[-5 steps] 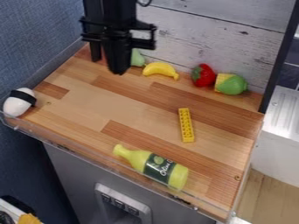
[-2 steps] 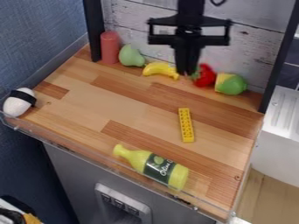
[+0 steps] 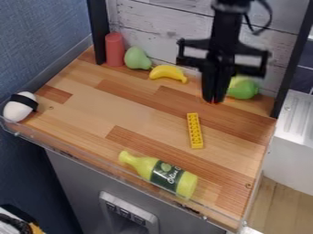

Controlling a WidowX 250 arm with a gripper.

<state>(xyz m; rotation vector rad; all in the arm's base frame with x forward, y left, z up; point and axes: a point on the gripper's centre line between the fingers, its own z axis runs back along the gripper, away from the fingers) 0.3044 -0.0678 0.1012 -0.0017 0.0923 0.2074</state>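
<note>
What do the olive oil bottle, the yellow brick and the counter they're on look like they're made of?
Bottle: probably plastic, smooth and semi-glossy, going by its even, opaque yellow-green colour around the dark label.
Brick: likely hard moulded plastic, given the rows of studs and uniform yellow.
Counter: looks like wood with a satin finish, from its mixed light and reddish-brown strips, though it could be a printed laminate.

At the pincer's [image 3: 214, 100] lower end, just a speck of red thing [image 3: 214, 102], otherwise hidden, with shape and pose impossible to tell. Just right of the pincer in view, partly behind it, a green fruit [image 3: 245, 87], rounded, smooth, lying down.
</note>
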